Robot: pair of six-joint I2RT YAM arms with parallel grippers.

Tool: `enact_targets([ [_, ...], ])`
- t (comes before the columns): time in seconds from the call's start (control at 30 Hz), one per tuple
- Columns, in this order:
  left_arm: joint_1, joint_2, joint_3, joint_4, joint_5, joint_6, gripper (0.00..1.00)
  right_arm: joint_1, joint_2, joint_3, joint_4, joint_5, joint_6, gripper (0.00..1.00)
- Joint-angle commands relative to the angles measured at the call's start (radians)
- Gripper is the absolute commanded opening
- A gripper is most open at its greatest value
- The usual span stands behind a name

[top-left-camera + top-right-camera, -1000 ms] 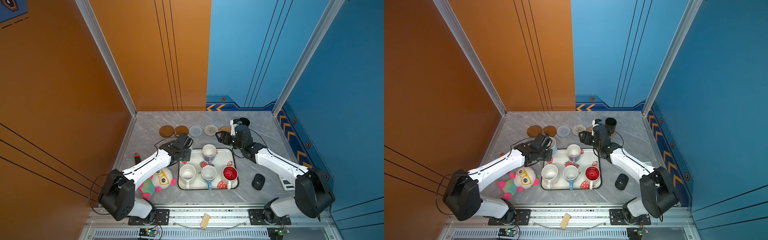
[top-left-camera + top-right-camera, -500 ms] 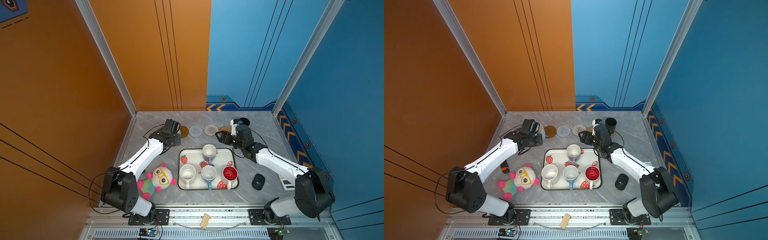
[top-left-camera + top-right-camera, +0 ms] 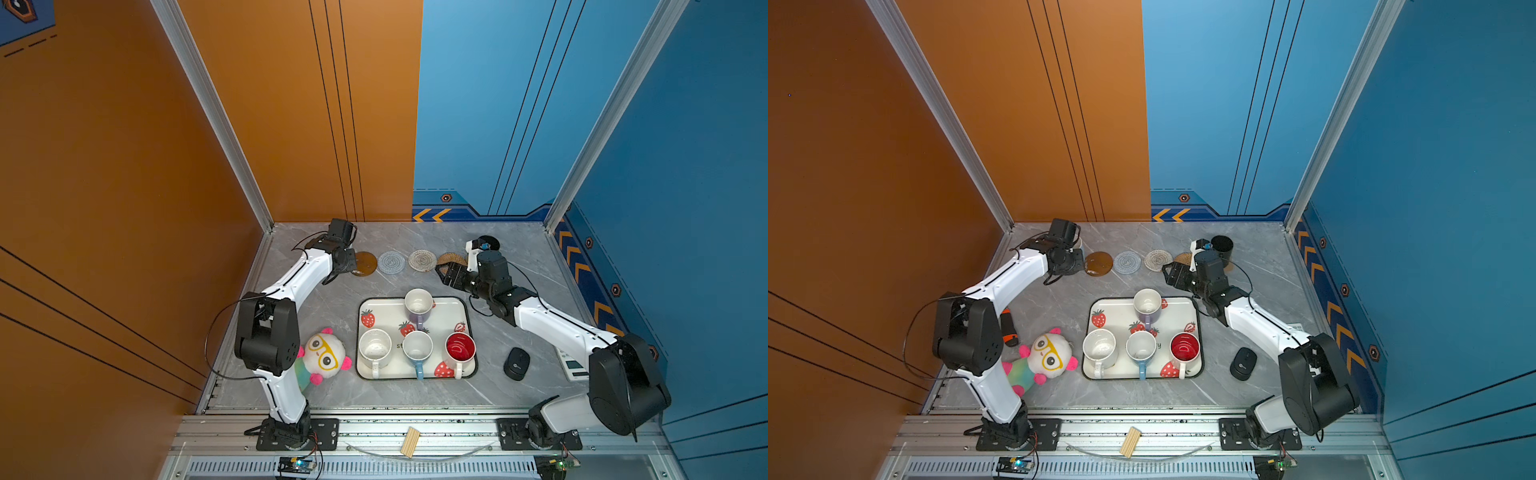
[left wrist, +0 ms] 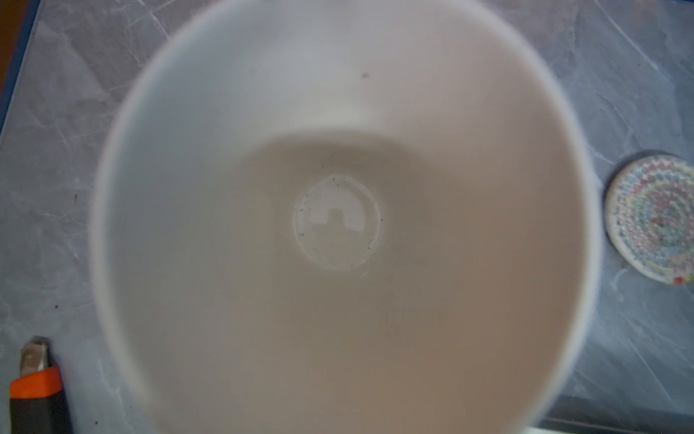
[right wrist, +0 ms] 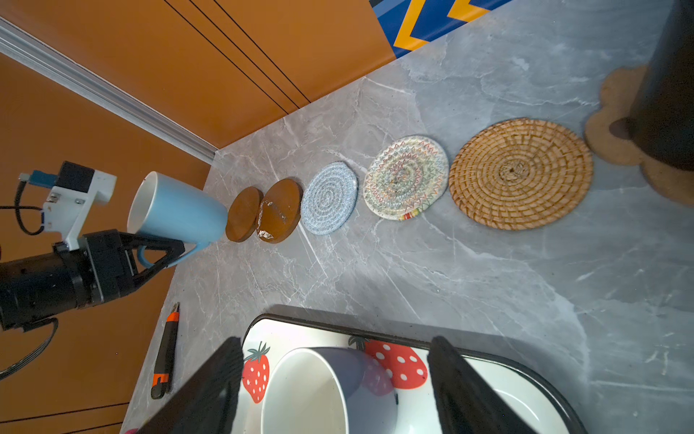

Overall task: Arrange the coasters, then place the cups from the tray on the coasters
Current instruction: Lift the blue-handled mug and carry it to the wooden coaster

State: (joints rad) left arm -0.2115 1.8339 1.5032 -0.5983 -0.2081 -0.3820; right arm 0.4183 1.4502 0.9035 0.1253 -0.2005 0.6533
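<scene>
Left pincer (image 5: pixel 176 250) held the blue cup (image 5: pixel 180 210) by its handle near the table's (image 5: pixel 450 263) far left corner; right pincer (image 5: pixel 334 342) stood open, empty.

plush toy (image 3: pixel 326 353), black mouse (image 3: pixel 516 363), utility knife (image 5: pixel 166 353)

A grey table (image 3: pixel 324 303) carried coasters (image 3: pixel 391 262) mid-frame, a tray (image 3: pixel 446 316) below them, a toy (image 3: pixel 326 353) left, a mouse (image 3: pixel 516 363) right.

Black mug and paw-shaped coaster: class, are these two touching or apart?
Touching. The right wrist view shows the black mug standing on the paw-shaped coaster, its base covering part of the mat with no gap.
</scene>
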Motion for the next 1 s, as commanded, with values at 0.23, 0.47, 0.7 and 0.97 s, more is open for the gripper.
enact_targets([
  [0.23, 0.069, 0.105, 0.150, 0.006, 0.005, 0.021, 0.00, -0.013, 0.007, -0.010, 0.017, -0.018, 0.013, 0.75],
  [0.47, 0.103, 0.164, 0.180, 0.006, 0.038, 0.008, 0.00, -0.016, 0.016, -0.007, 0.014, -0.017, 0.014, 0.75],
  [0.7, 0.109, 0.197, 0.185, 0.016, 0.042, -0.011, 0.00, -0.019, 0.018, -0.003, 0.013, -0.025, 0.014, 0.75],
  [0.97, 0.110, 0.230, 0.199, 0.019, 0.045, -0.006, 0.00, -0.021, 0.026, 0.001, 0.011, -0.028, 0.014, 0.75],
])
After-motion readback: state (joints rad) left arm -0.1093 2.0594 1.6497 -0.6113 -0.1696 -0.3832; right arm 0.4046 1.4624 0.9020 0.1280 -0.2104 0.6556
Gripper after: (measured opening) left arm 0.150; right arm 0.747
